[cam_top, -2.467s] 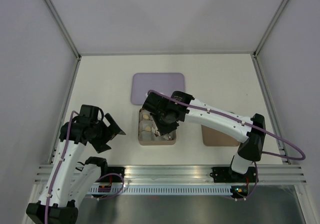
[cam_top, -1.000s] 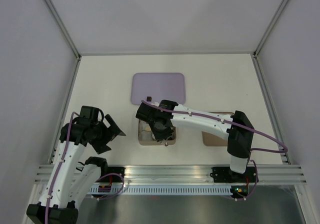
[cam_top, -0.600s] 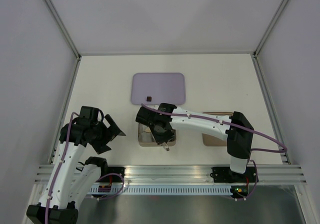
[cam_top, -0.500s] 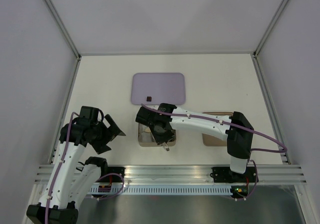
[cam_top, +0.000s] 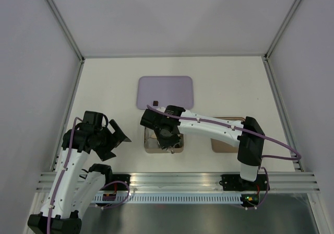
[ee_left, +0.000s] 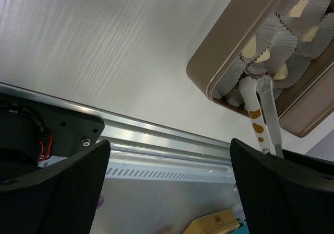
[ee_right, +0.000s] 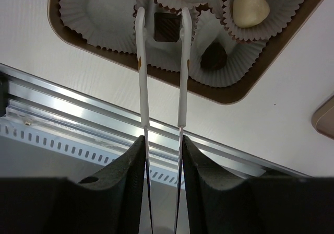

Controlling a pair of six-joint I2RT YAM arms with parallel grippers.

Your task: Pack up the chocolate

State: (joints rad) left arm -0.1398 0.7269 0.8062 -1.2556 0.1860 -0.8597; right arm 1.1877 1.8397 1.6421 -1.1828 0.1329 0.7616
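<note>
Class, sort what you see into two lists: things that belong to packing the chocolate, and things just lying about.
Job: dark chocolate; cream chocolate; paper cups; box; tongs, held by right hand; purple tray with one dark piece.
Lying about: flat brown piece right of the box, perhaps a lid; left hand, open and idle.

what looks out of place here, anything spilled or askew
Nothing spilled or damaged. One dark chocolate sits alone on the purple tray, outside the box; the others visible sit in paper cups.
</note>
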